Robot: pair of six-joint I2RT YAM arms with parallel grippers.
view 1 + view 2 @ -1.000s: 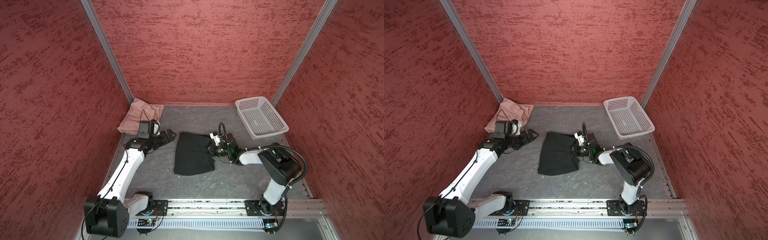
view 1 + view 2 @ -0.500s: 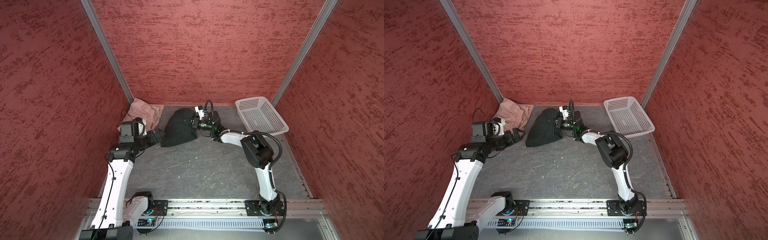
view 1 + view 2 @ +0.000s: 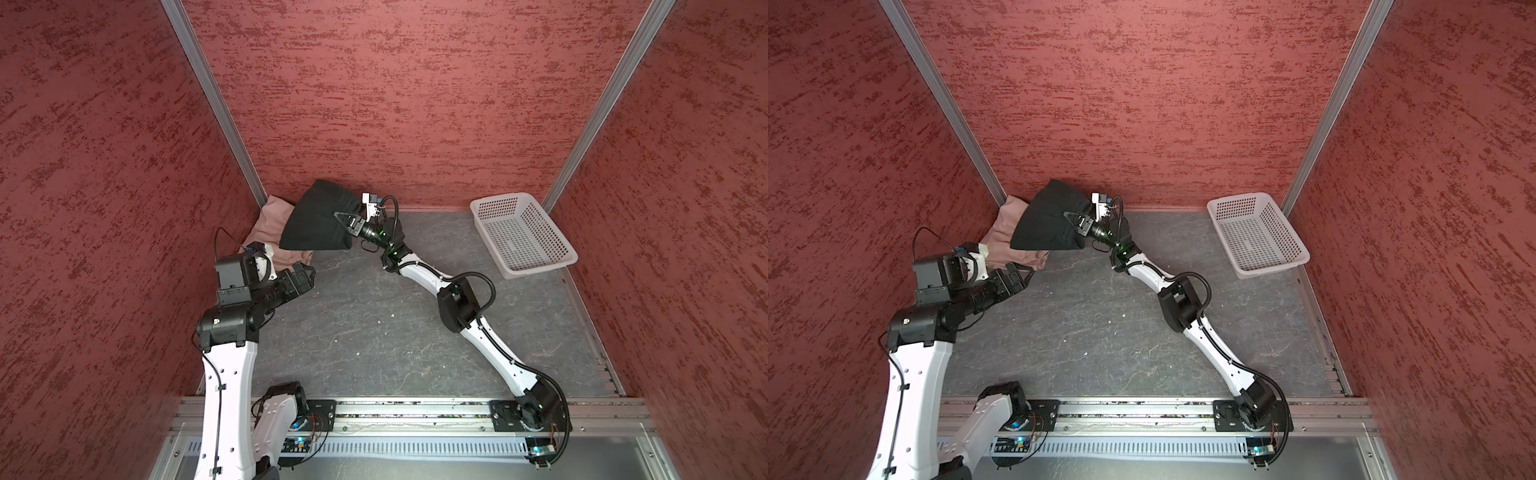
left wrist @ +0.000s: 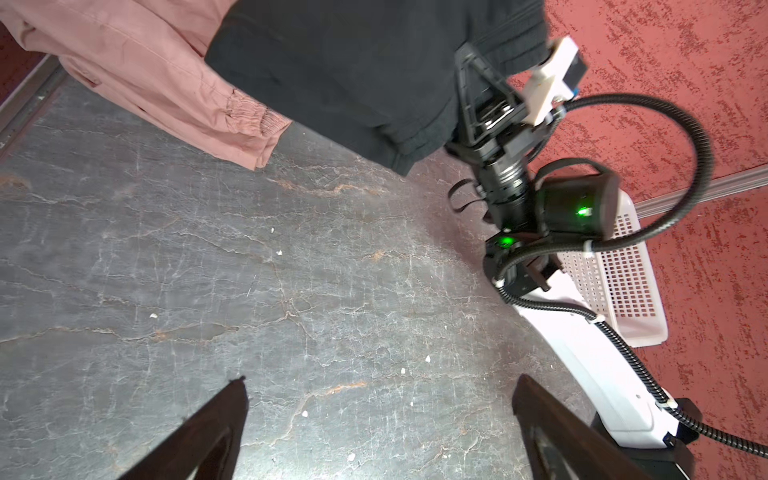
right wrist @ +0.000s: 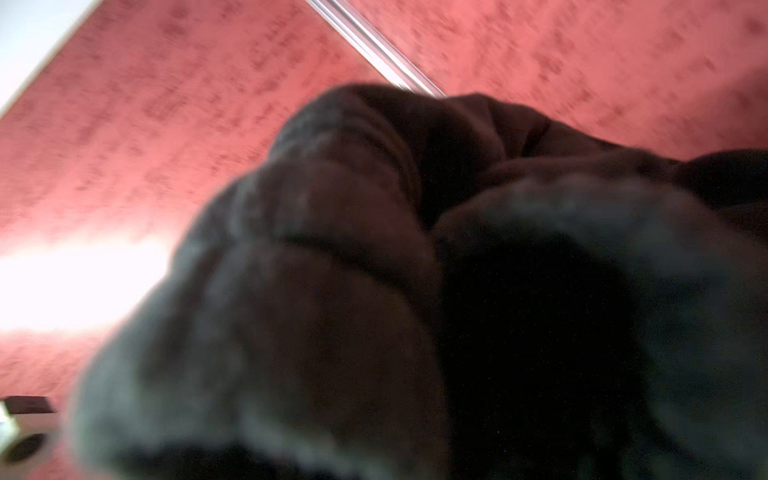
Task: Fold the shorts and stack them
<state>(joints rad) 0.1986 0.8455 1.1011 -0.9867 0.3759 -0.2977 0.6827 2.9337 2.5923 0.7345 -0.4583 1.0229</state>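
Note:
The black shorts [image 3: 316,224] [image 3: 1046,226] hang folded in the air at the back left, with my right gripper [image 3: 338,216] [image 3: 1068,215] shut on their right edge. They hover over the dusty pink shorts [image 3: 272,212] [image 3: 1003,224], which lie bunched in the back left corner. In the right wrist view the dark cloth [image 5: 374,291] fills most of the frame and hides the jaws. My left gripper [image 3: 309,272] [image 3: 1027,272] stands open and empty just in front of the pink shorts [image 4: 145,54]. Its wrist view shows bare table between its fingertips [image 4: 237,395].
A white perforated basket [image 3: 540,268] [image 3: 1273,268] sits at the back right against the wall. Red textured walls close in the table on three sides. The right arm stretches diagonally across the grey table [image 3: 374,332]. A metal rail [image 3: 415,409] runs along the front.
My right gripper has carried the black shorts from the middle of the table up and back left, over the pink shorts. The left arm has drawn back toward the left wall.

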